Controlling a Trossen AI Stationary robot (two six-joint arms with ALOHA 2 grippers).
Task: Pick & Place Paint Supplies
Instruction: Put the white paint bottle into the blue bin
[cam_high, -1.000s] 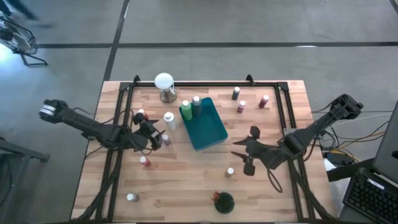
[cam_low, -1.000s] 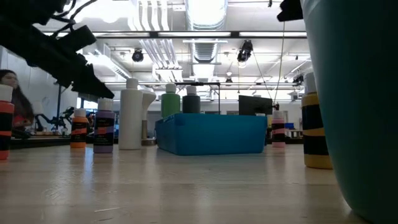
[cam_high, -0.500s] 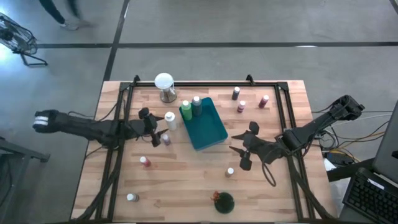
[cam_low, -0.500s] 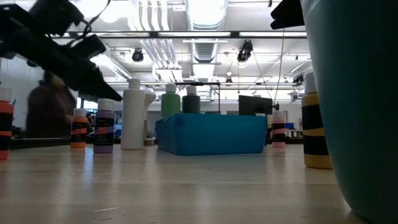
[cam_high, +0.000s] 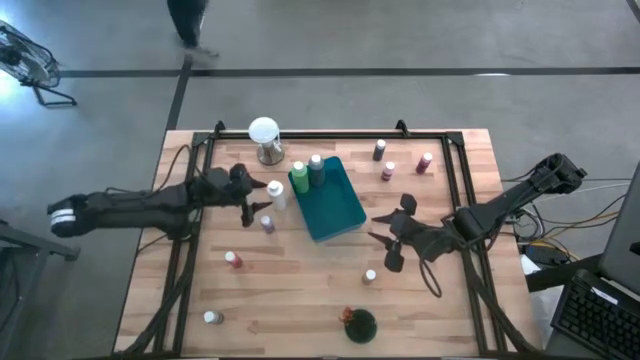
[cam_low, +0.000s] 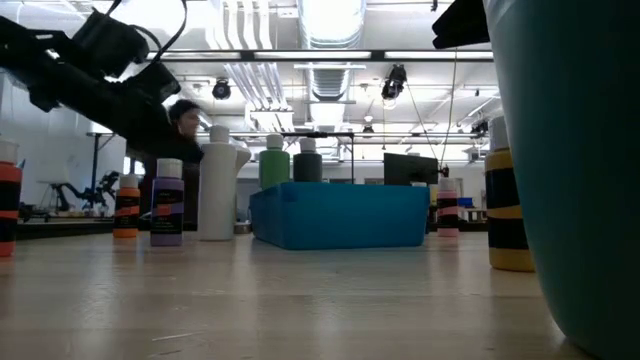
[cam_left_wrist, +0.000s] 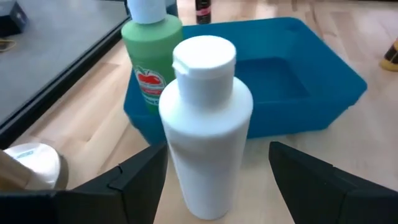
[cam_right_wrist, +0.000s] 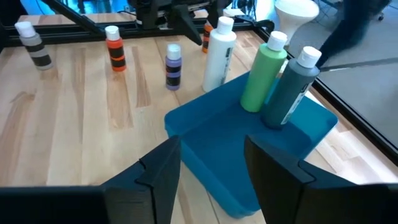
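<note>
A white bottle (cam_left_wrist: 205, 124) stands upright on the table next to the teal tray (cam_high: 335, 210). My left gripper (cam_high: 260, 195) is open, with one finger on either side of the bottle and a gap showing only at the right side. Two green bottles (cam_high: 299, 178) (cam_high: 316, 170) stand in the tray's far end. A purple bottle (cam_high: 267, 224) stands just nearer than the white one. My right gripper (cam_high: 380, 230) hangs open above the table to the right of the tray, holding nothing. Other small bottles (cam_high: 388, 170) (cam_high: 232, 259) stand scattered on the table.
A white globe on a metal base (cam_high: 264, 140) stands at the far edge. A dark green cup (cam_high: 358, 325) sits at the near edge, filling the right of the low view. Small white-capped bottles (cam_high: 369, 277) (cam_high: 211, 318) stand near the front. A person walks beyond the far edge.
My left gripper has swung toward the table's far edge and a little right, turning as it went, from beside the purple bottle to around the white bottle. Its fingers have stayed open. The white bottle has shifted slightly toward the tray; the other bottles have not moved.
</note>
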